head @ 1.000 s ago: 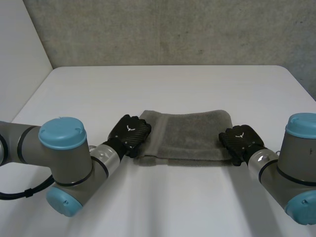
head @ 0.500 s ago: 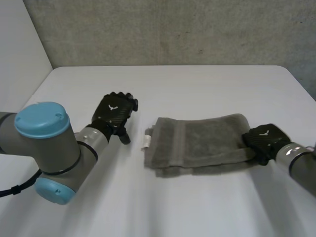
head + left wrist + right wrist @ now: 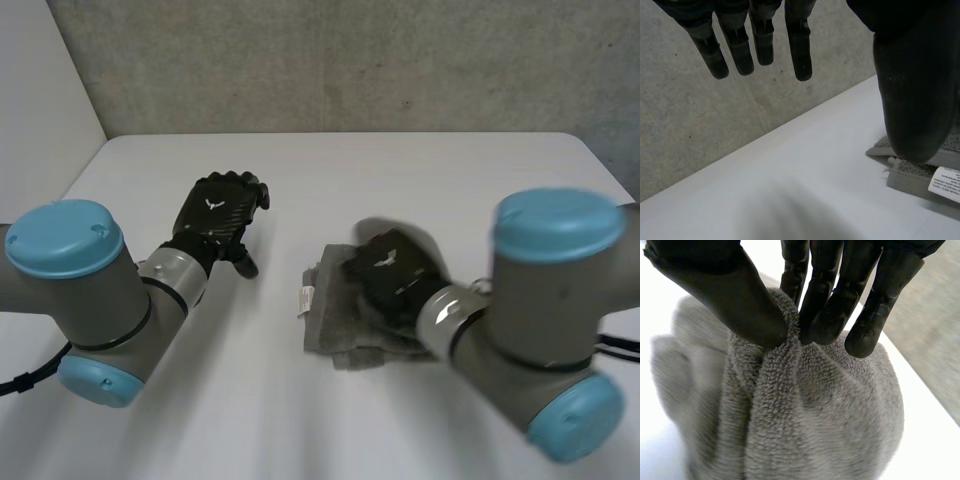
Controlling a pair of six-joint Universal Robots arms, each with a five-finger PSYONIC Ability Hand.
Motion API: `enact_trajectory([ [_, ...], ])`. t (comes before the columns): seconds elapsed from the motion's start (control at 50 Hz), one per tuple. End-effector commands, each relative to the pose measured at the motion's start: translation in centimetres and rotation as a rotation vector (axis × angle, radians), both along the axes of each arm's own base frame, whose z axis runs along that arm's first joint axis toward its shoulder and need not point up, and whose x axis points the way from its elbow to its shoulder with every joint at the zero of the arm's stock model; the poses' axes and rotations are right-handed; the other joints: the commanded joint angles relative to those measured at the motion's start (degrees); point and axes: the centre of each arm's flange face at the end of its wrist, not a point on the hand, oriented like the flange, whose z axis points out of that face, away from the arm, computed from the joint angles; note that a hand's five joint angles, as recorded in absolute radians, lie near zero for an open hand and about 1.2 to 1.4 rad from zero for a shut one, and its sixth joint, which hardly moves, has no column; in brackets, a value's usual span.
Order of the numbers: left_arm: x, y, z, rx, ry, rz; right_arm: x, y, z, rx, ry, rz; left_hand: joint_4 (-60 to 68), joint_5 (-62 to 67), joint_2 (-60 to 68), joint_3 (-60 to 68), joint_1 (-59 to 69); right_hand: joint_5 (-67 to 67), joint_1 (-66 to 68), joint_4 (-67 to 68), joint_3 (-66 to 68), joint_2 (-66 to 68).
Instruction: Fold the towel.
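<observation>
Towel of thick grey terry cloth sits bunched in a folded heap on the white counter, near the middle and a little toward the robot's right side. The right robot hand is on top of it and covers much of the heap in the head view. Layered edges of the cloth stick out from under the hand, on the side facing the robot and toward the left arm. In the right wrist view the right robot hand is pinching a raised ridge of the towel: the thumb presses the fold from one side and the fingers close against it from the other. Below the fingertips the cloth spreads in a rounded mound. A small white printed label pokes out at the towel's end nearest the left arm

The left robot hand is well apart from the towel, over bare counter, holding nothing. Its wrist view shows the fingers straight and side by side, with the thumb spread wide from them. Beyond the thumb lie a corner of the towel and the label. A grey concrete wall stands behind the counter
</observation>
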Motion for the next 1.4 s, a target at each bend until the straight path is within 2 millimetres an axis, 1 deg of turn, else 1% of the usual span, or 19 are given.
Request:
enact_trajectory([
  [0.02, 0.0, 0.0, 0.1, -0.012, 0.006, -0.001, 3.0, 3.2, -3.1, 0.045, 0.002, 0.071, -3.7, -1.3, -3.3, -3.9, -3.7, 4.6, 7.4, 3.8, 3.7, 4.6],
  [0.12, -0.1, 0.2, 0.0, -0.012, 0.006, -0.004, 3.3, 3.1, -3.7, 0.057, -0.033, 0.047, -3.7, -1.3, -3.3, -3.9, -3.7, 4.6, 7.4, 3.8, 3.7, 4.6],
  [0.26, -0.2, 0.2, 0.0, -0.012, 0.006, -0.007, 3.4, 3.1, -3.3, 0.105, -0.105, 0.021, -3.9, -1.5, -3.4, -4.1, -3.9, 4.5, 7.3, 3.7, 3.6, 4.5],
  [0.28, -0.2, 0.3, 0.0, -0.011, 0.005, -0.009, 3.3, 3.0, -3.2, 0.111, -0.109, 0.012, -4.0, -1.6, -3.6, -4.2, -4.1, -19.5, -16.7, -20.3, -20.4, -19.5],
  [0.3, -0.2, 0.3, 0.0, -0.011, 0.005, -0.009, 3.3, 3.0, -3.2, 0.111, -0.109, 0.012, -4.0, -1.6, -3.6, -4.2, -4.1, -19.7, -17.0, -20.5, -20.7, -19.7],
  [0.32, -0.2, 0.3, 0.1, -0.013, 0.008, -0.009, 3.2, 2.9, -3.0, 0.115, -0.111, 0.003, -4.0, -1.6, -3.6, -4.2, -4.1, -49.0, -46.3, -49.9, -50.0, -49.0],
  [0.34, -0.2, 0.3, 0.1, -0.013, 0.008, -0.009, 3.0, 2.8, -2.9, 0.117, -0.105, -0.005, -4.2, -1.8, -3.8, -4.4, -4.2, -65.4, -62.6, -66.2, -66.3, -65.4],
  [0.4, -0.3, 0.4, 0.1, -0.012, 0.012, -0.012, 2.7, 2.9, -2.8, 0.126, -0.096, -0.011, -4.2, -1.8, -3.8, -4.4, -4.3, -65.4, -62.6, -66.2, -66.3, -65.4],
  [0.46, -0.6, 0.5, 0.5, -0.003, 0.047, -0.019, 2.0, 3.2, -1.6, 0.132, -0.094, -0.020, -4.2, -1.8, -3.8, -4.4, -4.3, -65.4, -62.6, -66.2, -66.3, -65.4],
  [0.5, -0.8, 0.7, 0.8, 0.008, 0.073, -0.026, 0.1, 1.0, -1.1, 0.134, -0.096, -0.100, -4.2, -1.8, -3.8, -4.4, -4.3, -65.4, -62.6, -66.2, -66.3, -65.4],
  [0.52, -1.1, 1.0, 1.0, 0.018, 0.098, -0.037, 0.1, 1.0, -1.1, 0.134, -0.096, -0.101, -4.2, -1.8, -3.8, -4.4, -4.3, -65.4, -62.6, -66.2, -66.3, -65.4],
  [0.56, -1.3, 1.2, 1.1, 0.034, 0.126, -0.044, -2.1, -1.7, -0.5, 0.128, -0.111, -0.189, -3.9, -1.5, -3.4, -4.1, -3.9, -65.4, -62.6, -66.2, -66.3, -65.4],
  [0.64, -2.0, 1.8, 1.2, 0.063, 0.171, -0.069, -3.7, -3.4, 0.1, 0.118, -0.121, -0.254, -2.9, -0.5, -2.4, -3.1, -2.9, -65.4, -62.6, -66.2, -66.3, -65.4],
  [0.72, -3.8, 2.7, 1.5, 0.079, 0.219, -0.124, -5.7, -5.5, -0.1, 0.136, -0.133, -0.332, -1.9, 0.5, -1.4, -2.0, -1.9, -65.4, -62.6, -66.2, -66.3, -65.4],
  [0.88, -7.1, 3.7, 0.4, 0.119, 0.211, -0.201, -7.8, -7.5, -0.4, 0.242, -0.256, -0.401, -1.7, 0.7, -1.2, -1.9, -1.7, -65.4, -62.6, -66.2, -66.3, -65.4],
  [0.96, -8.5, 4.4, -0.7, 0.173, 0.179, -0.230, -7.8, -7.6, -0.7, 0.298, -0.309, -0.393, -1.9, 0.5, -1.4, -2.0, -1.9, -65.4, -62.6, -66.2, -66.3, -65.4],
  [1.1, -9.1, 5.5, -3.0, 0.259, 0.130, -0.240, -7.1, -7.5, -2.1, 0.415, -0.383, -0.368, -2.4, 0.0, -1.9, -2.5, -2.4, -65.4, -62.6, -66.2, -66.3, -65.4],
  [1.28, -8.1, 5.8, -5.7, 0.322, 0.079, -0.207, -6.6, -7.4, -4.0, 0.455, -0.370, -0.361, -2.4, 0.0, -1.9, -2.5, -2.4, -65.4, -62.6, -66.2, -66.3, -65.4],
  [1.4, -7.0, 5.6, -6.3, 0.345, 0.062, -0.180, -6.5, -7.7, -4.9, 0.466, -0.368, -0.364, -2.4, 0.0, -1.9, -2.5, -2.4, -65.4, -62.6, -66.2, -66.3, -65.4],
])
